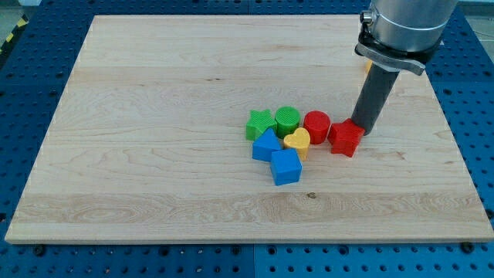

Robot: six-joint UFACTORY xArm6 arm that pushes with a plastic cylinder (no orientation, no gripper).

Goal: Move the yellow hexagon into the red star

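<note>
- my tip (363, 131): bare rod end, holding nothing, set down on the wooden board (154, 116) and touching the upper right edge of the red star (345, 138).
- red star sits just to the view's lower left of the tip.
- red cylinder (316, 125) further to the view's left, beside the star; whether they touch is hard to tell.
- yellow block (297, 142), heart-like in outline, lies to the view's left of the tip past the star, below the red cylinder and close against it.
- green cylinder (287, 120) and green star (260, 123) further left again.
- blue triangle-like block (266, 145) and blue cube (285, 167) lie lower left of the tip.
</note>
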